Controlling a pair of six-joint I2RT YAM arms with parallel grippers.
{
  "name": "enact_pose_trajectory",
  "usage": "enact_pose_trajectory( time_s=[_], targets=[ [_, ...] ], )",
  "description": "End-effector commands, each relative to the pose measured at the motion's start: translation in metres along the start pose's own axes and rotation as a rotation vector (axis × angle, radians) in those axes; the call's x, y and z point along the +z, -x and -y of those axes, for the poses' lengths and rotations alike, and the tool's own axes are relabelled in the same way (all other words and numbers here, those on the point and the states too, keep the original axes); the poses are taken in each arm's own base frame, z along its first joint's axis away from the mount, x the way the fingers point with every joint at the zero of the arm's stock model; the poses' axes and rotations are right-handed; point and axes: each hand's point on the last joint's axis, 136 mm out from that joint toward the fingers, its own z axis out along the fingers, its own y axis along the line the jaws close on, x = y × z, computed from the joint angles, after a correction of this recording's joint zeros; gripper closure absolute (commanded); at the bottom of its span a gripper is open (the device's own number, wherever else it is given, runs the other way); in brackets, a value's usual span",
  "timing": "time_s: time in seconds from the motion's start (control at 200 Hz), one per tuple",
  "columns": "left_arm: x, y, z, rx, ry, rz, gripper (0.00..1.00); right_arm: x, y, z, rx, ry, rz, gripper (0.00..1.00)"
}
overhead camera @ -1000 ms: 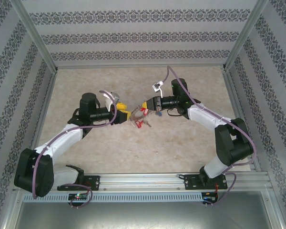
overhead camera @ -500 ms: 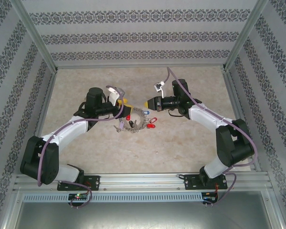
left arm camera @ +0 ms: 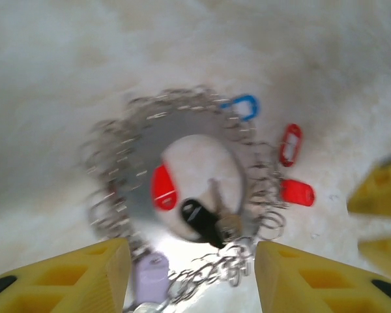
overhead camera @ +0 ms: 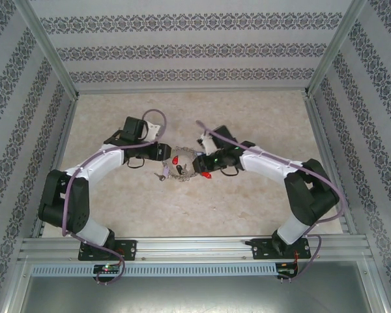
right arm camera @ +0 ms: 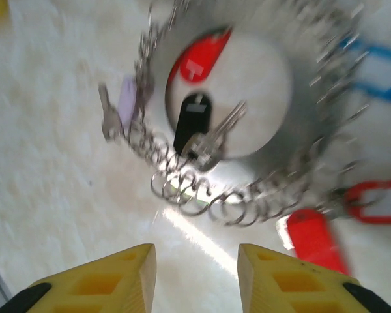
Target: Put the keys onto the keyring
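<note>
While both arms reach inward over the pale beige marbled table (overhead camera: 260, 202), the white-and-black left arm (overhead camera: 98, 163) and white-and-black right arm (overhead camera: 274, 166) meet near the middle, with the large grey metal keyring (overhead camera: 182, 164) lying flat on the table between them. The left gripper (overhead camera: 161, 151) sits at the ring's left edge and the right gripper (overhead camera: 199, 163) at its right edge. From the left wrist camera, the left gripper (left arm camera: 192, 280) has its yellow fingers spread apart above the near rim of the keyring (left arm camera: 140, 150), holding nothing. From the right wrist camera, the right gripper (right arm camera: 197, 274) is also parted and empty, hovering just short of the keyring (right arm camera: 304, 98). Both wrist views are blurred. The ring is round, fringed with many small silver split rings, and seen from above the whole cluster stretches left to right. Around its rim lie a blue plastic tag (left arm camera: 241, 105), a red outlined tag (left arm camera: 290, 143), a solid red tag (left arm camera: 296, 192) and a lilac tag (left arm camera: 150, 277). Inside the ring rest a red oval tag (right arm camera: 199, 55) and a black tag (right arm camera: 192, 120). Beside the black tag lie small silver keys (right arm camera: 215, 137), their long axis slanting from lower left to upper right in the right wrist view, blades pointing towards the ring's centre.
</note>
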Motion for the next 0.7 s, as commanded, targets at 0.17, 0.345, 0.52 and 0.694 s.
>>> enact_pose_trajectory(
  time_s=[0.17,0.345,0.52,0.694],
  targets=[
    [-0.041,0.0,-0.061,-0.393,0.158,0.052,0.43,0.031,-0.012,-0.008,-0.097,-0.241,-0.159,0.59],
    [-0.051,-0.007,-0.083,-0.48,0.178,0.08,0.44,0.044,-0.016,-0.008,-0.088,-0.31,-0.225,0.64],
    [-0.05,-0.011,-0.088,-0.486,0.183,0.089,0.44,0.051,-0.017,-0.007,-0.078,-0.326,-0.267,0.65],
    [-0.044,-0.018,-0.09,-0.5,0.183,0.073,0.45,0.055,-0.021,-0.001,-0.07,-0.378,-0.295,0.66]
  ],
)
